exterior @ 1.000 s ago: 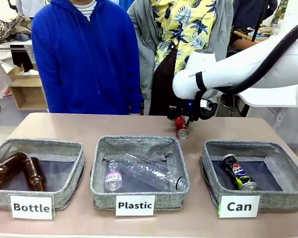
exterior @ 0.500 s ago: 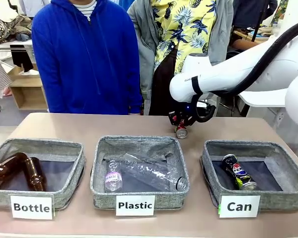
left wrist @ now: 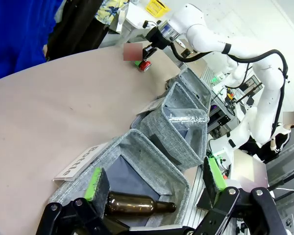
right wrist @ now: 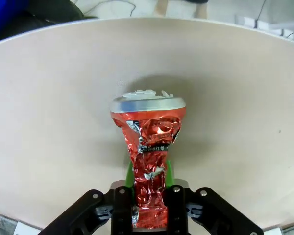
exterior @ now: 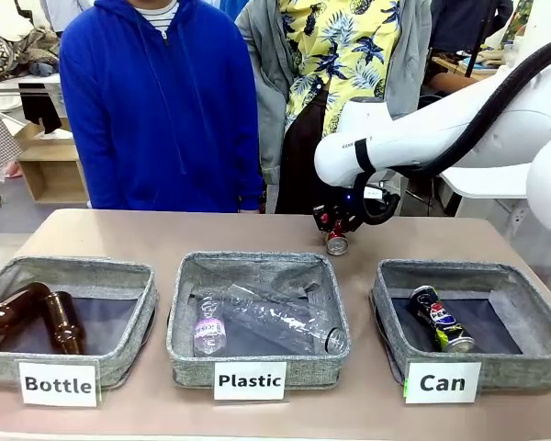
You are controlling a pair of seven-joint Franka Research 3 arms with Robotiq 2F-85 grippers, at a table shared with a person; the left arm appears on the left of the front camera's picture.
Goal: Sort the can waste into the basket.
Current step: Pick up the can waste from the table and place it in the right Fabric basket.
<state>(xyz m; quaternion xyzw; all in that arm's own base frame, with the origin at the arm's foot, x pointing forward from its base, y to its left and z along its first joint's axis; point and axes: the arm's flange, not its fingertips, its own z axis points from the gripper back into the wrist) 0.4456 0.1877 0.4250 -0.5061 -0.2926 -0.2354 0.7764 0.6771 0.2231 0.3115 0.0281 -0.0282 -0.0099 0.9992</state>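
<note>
— Red can [right wrist: 149, 161]?
— Thin metal, badly crumpled, glossy; bright silver rim.
— Black can [exterior: 441, 319]?
— Shiny printed metal.
— Baskets?
— Coarse grey woven cloth on the Can basket [exterior: 542, 354]; dark smooth lining, white paper label.
— Tabletop [exterior: 165, 230]?
— Matt beige, smooth.
— Bottles?
— Glossy brown glass [exterior: 60, 322]; clear crinkled plastic [exterior: 266, 317].

The red can's [right wrist: 149, 161] lower end is hidden between the right jaws; its lettering is too crumpled to read; the brown bottle's [exterior: 2, 317] base is cut off at the front view's edge.
</note>
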